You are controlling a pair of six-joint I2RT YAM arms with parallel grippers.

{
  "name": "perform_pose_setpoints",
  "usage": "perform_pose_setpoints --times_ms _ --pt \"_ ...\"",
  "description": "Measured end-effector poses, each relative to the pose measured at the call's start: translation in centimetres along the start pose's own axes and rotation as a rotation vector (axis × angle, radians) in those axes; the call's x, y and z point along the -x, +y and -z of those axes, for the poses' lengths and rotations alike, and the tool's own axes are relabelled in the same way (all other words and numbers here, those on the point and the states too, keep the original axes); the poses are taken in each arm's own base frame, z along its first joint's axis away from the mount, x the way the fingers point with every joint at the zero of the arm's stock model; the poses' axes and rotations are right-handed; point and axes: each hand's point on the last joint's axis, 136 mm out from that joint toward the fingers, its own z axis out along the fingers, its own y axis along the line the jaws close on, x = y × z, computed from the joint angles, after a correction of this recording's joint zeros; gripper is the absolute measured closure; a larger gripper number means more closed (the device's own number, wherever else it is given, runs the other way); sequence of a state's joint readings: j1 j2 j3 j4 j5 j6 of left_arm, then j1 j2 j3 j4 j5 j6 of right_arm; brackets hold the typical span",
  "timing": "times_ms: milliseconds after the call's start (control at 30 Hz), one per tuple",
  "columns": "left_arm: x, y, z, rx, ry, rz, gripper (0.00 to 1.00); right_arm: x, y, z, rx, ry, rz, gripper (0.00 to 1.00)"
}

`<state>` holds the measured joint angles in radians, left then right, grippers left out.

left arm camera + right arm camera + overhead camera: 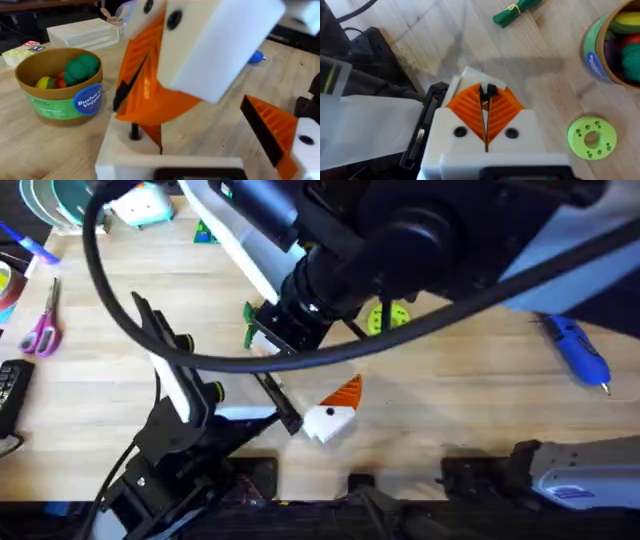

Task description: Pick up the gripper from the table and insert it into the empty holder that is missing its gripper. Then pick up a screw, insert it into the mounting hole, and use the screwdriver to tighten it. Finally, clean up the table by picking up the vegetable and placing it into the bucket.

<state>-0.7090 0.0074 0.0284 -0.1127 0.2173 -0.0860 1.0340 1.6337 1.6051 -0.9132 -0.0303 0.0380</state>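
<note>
Holder, the white finger of the left gripper with an orange piece set in it, lies low over the table's near middle in the overhead view, at the end of the left arm that reaches in from the lower left. The right arm rises close under the camera, dark and blurred, crossing above that spot. The screwdriver lies on the wood at the far right, well apart from both. A lime-green disc sits just beyond the blurred arm, and scissors lie at the far left.

From the left wrist, the holder and its partner finger stand apart, so the left gripper is open. The right gripper comes down between them, its orange pads pressed together, with a small dark pin-like piece under its tips, standing on the holder's white face; whether it is a screw I cannot tell. The bucket stands on the table beyond, toy produce inside.

From the right wrist, the right gripper's pads are closed against each other, the small dark piece pinched at their tips. The vegetable lies on the wood beyond, apart from the bucket.
</note>
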Motion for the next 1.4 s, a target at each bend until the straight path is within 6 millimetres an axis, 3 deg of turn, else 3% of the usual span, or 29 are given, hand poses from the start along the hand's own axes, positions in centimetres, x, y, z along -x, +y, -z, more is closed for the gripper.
perform_pose_setpoints --times_ms 1400 --pt "0.01 0.00 0.00 0.000 0.000 -0.007 0.008 -0.12 -0.20 0.11 -0.020 0.003 0.004 0.995"
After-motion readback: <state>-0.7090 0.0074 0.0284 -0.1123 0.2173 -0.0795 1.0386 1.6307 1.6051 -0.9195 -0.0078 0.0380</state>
